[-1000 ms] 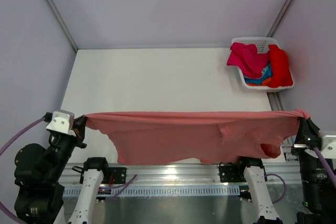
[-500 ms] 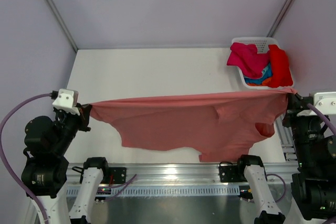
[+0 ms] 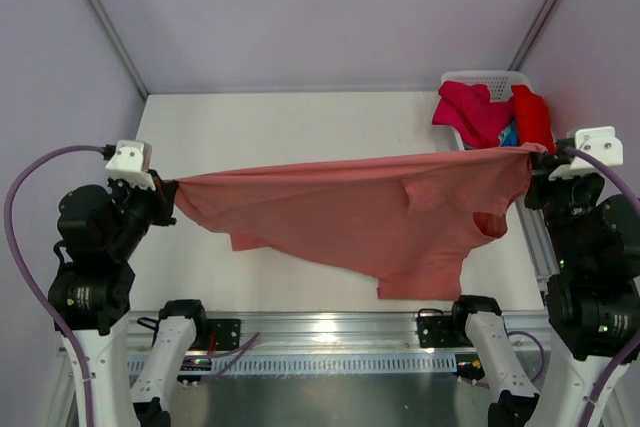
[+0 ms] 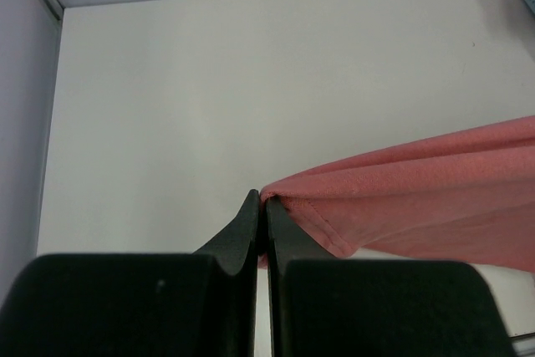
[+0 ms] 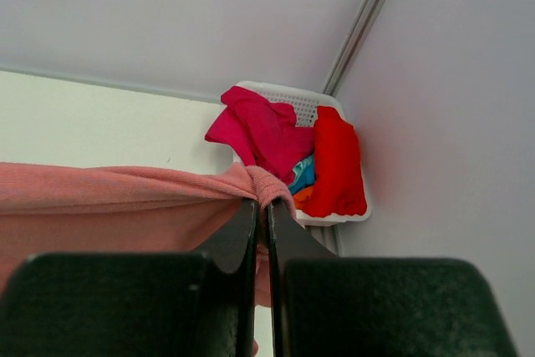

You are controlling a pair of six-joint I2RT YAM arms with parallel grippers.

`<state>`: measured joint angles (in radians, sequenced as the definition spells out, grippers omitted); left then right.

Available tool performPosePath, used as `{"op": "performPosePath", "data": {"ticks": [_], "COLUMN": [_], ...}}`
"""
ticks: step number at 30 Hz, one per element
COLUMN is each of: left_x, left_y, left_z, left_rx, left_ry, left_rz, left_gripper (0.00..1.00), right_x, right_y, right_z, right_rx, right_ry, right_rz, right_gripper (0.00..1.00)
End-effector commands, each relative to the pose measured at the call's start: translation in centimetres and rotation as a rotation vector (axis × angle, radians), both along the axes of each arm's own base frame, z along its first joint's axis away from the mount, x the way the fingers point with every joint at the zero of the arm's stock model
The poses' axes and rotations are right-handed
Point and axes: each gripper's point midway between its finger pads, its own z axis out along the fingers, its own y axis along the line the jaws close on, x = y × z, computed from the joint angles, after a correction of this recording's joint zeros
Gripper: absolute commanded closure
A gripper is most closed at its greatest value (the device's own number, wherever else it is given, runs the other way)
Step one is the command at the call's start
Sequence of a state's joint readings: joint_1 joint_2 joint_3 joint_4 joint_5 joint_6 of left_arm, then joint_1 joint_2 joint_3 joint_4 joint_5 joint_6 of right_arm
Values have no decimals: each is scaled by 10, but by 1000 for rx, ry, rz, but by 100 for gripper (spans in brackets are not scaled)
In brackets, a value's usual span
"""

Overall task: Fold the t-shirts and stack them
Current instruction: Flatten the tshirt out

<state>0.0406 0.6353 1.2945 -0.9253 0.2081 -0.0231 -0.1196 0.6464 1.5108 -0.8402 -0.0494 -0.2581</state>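
No legible text, labels or numbers anywhere

Blk arms (image 3: 95, 247), wht cam mounts (image 3: 131, 155), purple cables (image 3: 40, 163)

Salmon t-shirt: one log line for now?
salmon t-shirt: stretched between arms, lower edge sagging | left fingers: shut on one corner | right fingers: shut on other corner | basket: more t-shirts

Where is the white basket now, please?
In the top view, the white basket sits at the far right corner of the table, beyond the right gripper, and holds magenta and red t-shirts.
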Motion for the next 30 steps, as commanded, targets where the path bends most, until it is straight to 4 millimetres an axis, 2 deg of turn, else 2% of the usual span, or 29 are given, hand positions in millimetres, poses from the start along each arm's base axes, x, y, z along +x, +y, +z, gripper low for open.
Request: {"op": "performPosePath", "data": {"ticks": [1, 11, 15, 16, 22, 30], "left_x": [16, 37, 45, 48, 62, 87], "left_y": [24, 26, 28, 27, 29, 28], "left_z": [5, -5, -11, -11, -17, -27], "left_rx": [45, 45, 42, 39, 33, 28], "left_ry": [-23, 15, 34, 33, 47, 62], "left_rz": [120, 127, 132, 133, 143, 127], "left_gripper": [100, 100, 100, 100, 100, 100], "right_x": [20, 55, 76, 81, 112, 147], "right_y": [-16, -19, -21, -15, -13, -11], "right_z": [22, 8, 0, 1, -12, -24], "right_rx": [-4, 26, 36, 37, 69, 77], "right_ry": [-69, -23, -1, -7, 21, 38], "right_rz": [-78, -72, -70, -35, -4, 27], "right_gripper": [97, 97, 97, 97, 97, 97]}}
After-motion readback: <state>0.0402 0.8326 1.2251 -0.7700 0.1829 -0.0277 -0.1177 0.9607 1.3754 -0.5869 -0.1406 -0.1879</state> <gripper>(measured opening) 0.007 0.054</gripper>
